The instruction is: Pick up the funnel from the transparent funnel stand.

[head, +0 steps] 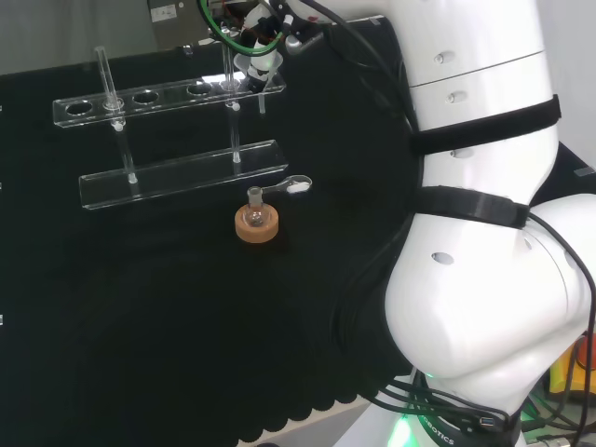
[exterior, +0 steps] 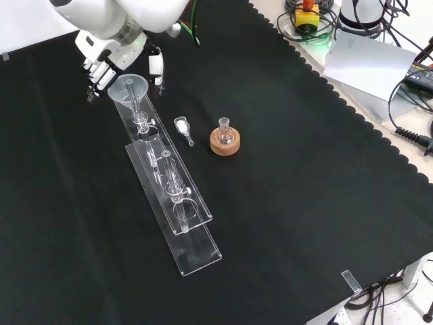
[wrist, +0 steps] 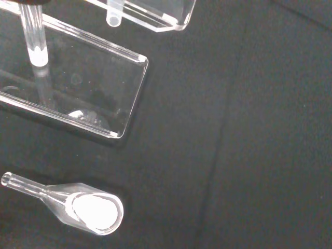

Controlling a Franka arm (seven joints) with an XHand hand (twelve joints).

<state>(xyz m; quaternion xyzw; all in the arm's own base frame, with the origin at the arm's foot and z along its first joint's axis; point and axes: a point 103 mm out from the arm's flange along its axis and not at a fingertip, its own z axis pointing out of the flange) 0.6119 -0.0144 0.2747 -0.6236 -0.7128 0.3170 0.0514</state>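
The hand [exterior: 111, 64] hangs over the far end of the transparent funnel stand [exterior: 177, 217] in the front view, at the top left of that view, its white fingers [exterior: 98, 73] pointing down just behind the funnel [exterior: 128, 90]. The fingers look fairly straight and come close beside the funnel's rim, but whether they touch it or close round it cannot be told. In the head view the hand [head: 270, 37] sits at the top centre among green and black cables, right above the funnel [head: 256, 67].

The funnel sits in the end hole of the stand's upper shelf, the one directly below the hand, its wide mouth upward and its stem reaching down through the shelf. In the wrist view the stem tip [wrist: 114, 15] pokes below the shelf edge, with the stand's base plate [wrist: 78, 88] beneath it.

Just beside the stand, a step away from the hand, lies a small glass scoop-shaped vessel with white powder [exterior: 183, 127], on its side on the black cloth [exterior: 304, 203]; the wrist view shows it close, powder in its broad end [wrist: 93, 212].

Beyond that, farther from the hand, a small round-bottom flask [exterior: 224, 128] stands upright on a cork ring [exterior: 224, 142].

The rest of the stand stretches well away from the hand, with its other holes and two clear uprights.
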